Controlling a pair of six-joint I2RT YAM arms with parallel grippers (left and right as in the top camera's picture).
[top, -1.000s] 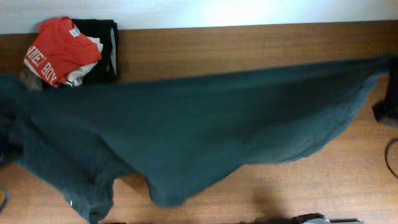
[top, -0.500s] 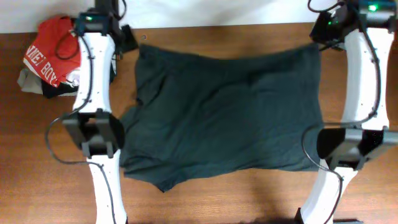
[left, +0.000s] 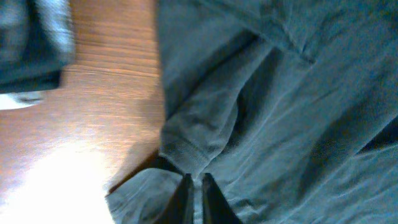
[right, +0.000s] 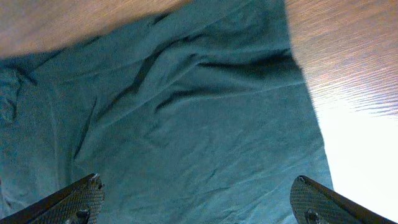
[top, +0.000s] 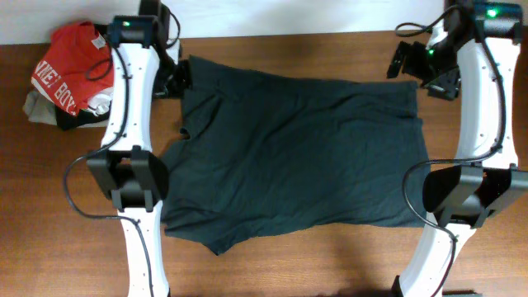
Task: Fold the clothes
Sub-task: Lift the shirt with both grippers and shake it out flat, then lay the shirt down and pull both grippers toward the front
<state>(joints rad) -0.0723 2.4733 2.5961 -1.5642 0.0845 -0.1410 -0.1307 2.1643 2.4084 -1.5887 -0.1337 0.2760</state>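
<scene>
The dark T-shirt [top: 305,157] lies spread on the tabletop [top: 313,264] just beside the red shirt [top: 70,66] and runs away from it to the far arm.

The worry is the sleeve on the side nearest the red shirt. It is bunched and partly doubled under, so folding over it would likely trap a lump. The left end effector [left: 194,180] sits between the red shirt and that sleeve with its tips pressed nearly together at the ribbed hem. I cannot tell whether a pinch of cloth is caught between them. If one is, any move off would drag the sleeve and skew the whole shirt. That arm also works close to the red shirt, so a careless sweep could snag or topple the heap.

The right end effector [right: 196,180] hangs over the corner farthest from the red shirt. It is spread wide with nothing in it. A grab from there could take one layer only, or a crease instead of the edge.

The shirt is a soft, limp knit, matte and creased in long shallow ridges. Its outline is roughly oblong, with one flap poking out. No lettering shows. The wood looks smooth and glossy, so I would expect the cloth to slide readily.
</scene>
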